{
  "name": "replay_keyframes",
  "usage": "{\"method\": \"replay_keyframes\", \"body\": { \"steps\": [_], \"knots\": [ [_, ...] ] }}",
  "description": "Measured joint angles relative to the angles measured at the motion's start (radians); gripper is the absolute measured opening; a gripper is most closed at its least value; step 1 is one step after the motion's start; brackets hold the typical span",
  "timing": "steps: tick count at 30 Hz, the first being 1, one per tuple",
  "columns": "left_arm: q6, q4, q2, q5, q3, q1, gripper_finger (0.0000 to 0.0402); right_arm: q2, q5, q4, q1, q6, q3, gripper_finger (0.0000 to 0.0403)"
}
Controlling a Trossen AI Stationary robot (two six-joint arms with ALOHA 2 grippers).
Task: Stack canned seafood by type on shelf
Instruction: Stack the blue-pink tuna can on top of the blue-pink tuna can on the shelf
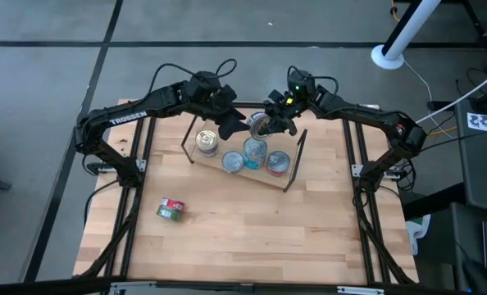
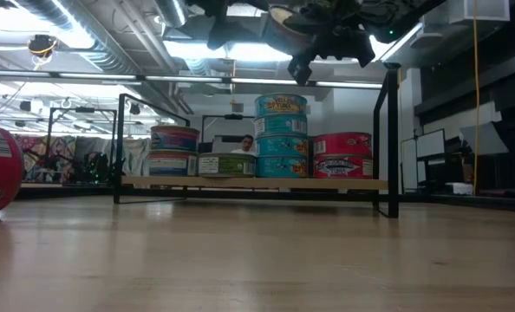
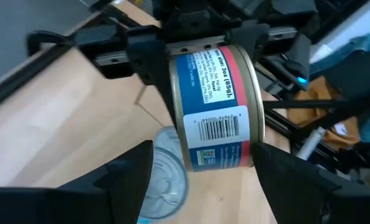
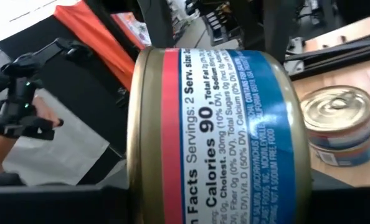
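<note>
A blue tin with a red band [image 3: 216,106] hangs in the air above the shelf [image 2: 253,183], with my right gripper [image 1: 270,123] shut on it. My left gripper [image 1: 230,124] is open just to its left. Its fingers [image 3: 132,177] stand on either side of the tin's flat ends, and a gap shows on one side. On the shelf stand a teal stack of four tins [image 2: 281,134], a red pair [image 2: 342,154], a pair at the left [image 2: 174,149] and a green tin [image 2: 226,163]. A red-green tin [image 1: 171,211] lies on its side on the table. My right gripper pinches the blue tin between its two fingers, one on each flat end [image 3: 258,68]. The fingers reach in about level from the table's right side. The tin [image 4: 216,137] is turned on its side, clear of the shelf and of the stacks below.
Upright black wire ends [image 2: 392,139] rise at both ends of the shelf. The wooden tabletop [image 1: 252,238] in front of the shelf holds only the loose tin. Black frame rails [image 1: 133,188] run along both table sides.
</note>
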Motion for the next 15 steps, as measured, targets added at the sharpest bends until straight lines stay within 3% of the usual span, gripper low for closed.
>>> {"method": "replay_keyframes", "body": {
  "steps": [4,15],
  "knots": [
    [-0.001,0.003,0.001,0.041,0.0,-0.011,0.0271,0.0,-0.027,-0.001,0.013,-0.014,0.0,0.0177],
    [-0.009,0.03,-0.024,0.027,0.002,-0.017,0.0268,0.004,-0.031,-0.008,0.012,-0.022,0.002,0.0177]
  ]
}}
